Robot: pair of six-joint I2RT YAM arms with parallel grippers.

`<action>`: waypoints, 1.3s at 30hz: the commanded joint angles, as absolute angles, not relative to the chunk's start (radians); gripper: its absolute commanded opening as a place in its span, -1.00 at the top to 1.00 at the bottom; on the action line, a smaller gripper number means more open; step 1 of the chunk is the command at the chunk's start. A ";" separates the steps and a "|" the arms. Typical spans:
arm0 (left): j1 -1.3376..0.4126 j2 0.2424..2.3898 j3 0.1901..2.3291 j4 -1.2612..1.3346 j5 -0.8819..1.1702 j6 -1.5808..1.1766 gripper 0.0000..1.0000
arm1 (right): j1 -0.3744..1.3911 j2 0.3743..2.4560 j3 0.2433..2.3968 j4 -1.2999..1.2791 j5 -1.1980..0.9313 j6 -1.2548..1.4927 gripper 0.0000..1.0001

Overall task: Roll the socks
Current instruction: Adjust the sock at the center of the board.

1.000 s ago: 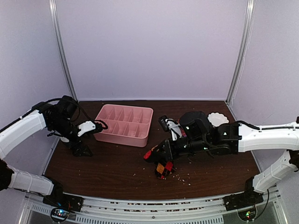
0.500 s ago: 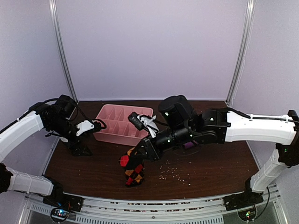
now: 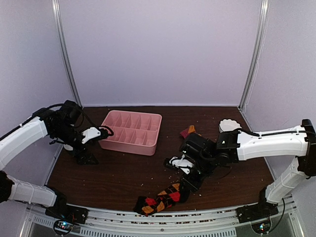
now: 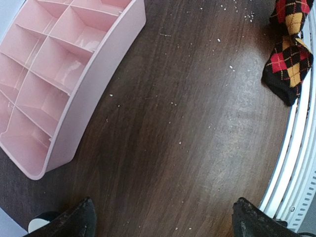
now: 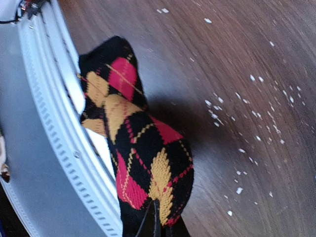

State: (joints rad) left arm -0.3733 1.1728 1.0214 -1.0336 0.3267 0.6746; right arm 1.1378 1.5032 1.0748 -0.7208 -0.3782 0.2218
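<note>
Black-and-red argyle, the sock lies lengthwise along the near edge of the counter, its right end pinched in the right end effector; the left end effector, spread, hangs well apart.

Sock lies before tray (at near edge).

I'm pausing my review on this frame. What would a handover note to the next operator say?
The left gripper is open and empty, at the left end of the pink tray.
The right gripper is shut on one end of the argyle sock, which lies stretched out along the near edge of the table.
What looks like the second sock lies right of the tray, only partly visible.
Done: nothing rolled yet.
Left: roll both socks.
</note>
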 commanded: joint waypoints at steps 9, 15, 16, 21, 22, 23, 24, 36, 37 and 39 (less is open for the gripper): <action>-0.522 1.329 1.102 -0.925 0.329 0.678 -0.96 | 1.014 1.626 1.186 -0.914 0.128 0.055 1.00; -0.519 1.343 1.092 -0.894 0.304 0.671 -0.96 | 1.042 1.642 1.334 -0.872 0.193 -0.040 1.00; -0.511 1.336 1.086 -0.889 0.298 0.666 -0.96 | 1.048 1.638 1.368 -0.863 0.166 -0.046 1.00; -0.392 1.286 1.082 -0.895 0.338 0.619 -0.96 | 1.128 1.628 1.487 -0.775 0.068 -0.117 1.00; -0.358 1.273 1.082 -0.895 0.353 0.611 -0.96 | 1.141 1.648 1.528 -0.788 0.040 -0.127 1.00; -0.327 1.260 1.081 -0.895 0.368 0.603 -0.96 | 1.158 1.671 1.573 -0.818 0.016 -0.135 1.00; -0.298 1.249 1.080 -0.896 0.376 0.600 -0.96 | 1.175 1.694 1.619 -0.843 -0.005 -0.149 1.00; -0.270 1.169 1.053 -0.930 0.415 0.613 -0.96 | 1.212 1.680 1.454 -0.849 0.029 -0.246 1.00; -0.271 1.176 1.054 -0.933 0.419 0.616 -0.96 | 1.206 1.700 1.449 -0.882 0.081 -0.258 1.00; -0.275 1.194 1.057 -0.938 0.426 0.614 -0.96 | 1.182 1.743 1.437 -0.928 0.175 -0.272 1.00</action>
